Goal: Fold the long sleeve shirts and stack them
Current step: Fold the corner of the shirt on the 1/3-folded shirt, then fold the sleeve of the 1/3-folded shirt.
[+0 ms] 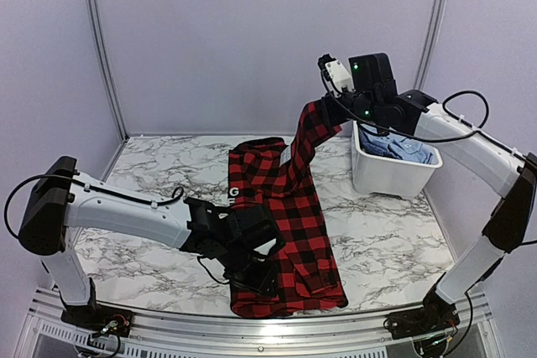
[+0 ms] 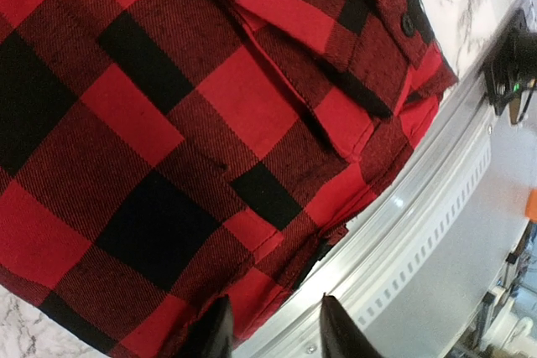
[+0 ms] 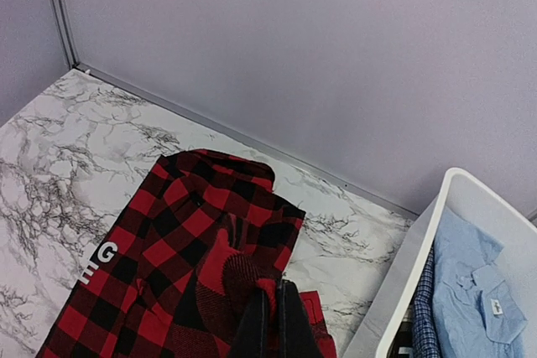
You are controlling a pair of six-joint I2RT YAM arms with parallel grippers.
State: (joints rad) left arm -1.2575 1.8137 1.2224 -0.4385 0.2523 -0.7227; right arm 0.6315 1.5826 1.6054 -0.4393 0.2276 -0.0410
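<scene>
Your left gripper (image 2: 275,301) sits over the near left hem of the red-and-black buffalo-check flannel shirt (image 1: 289,224), fingers spread. Press down there so the body cannot slide. The shirt lies lengthwise and mostly flat on the white marble-patterned table (image 1: 143,182). Your right gripper (image 3: 271,291) is pinching one sleeve, held high. Carry it straight across the body, then lower it. Folded light blue shirts (image 1: 403,147) lie in the white plastic tub (image 1: 394,175).

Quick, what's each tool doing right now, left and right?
Left tool: open, over the hem of the red-and-black checked flannel shirt.
Right tool: shut on that shirt's raised sleeve.
</scene>
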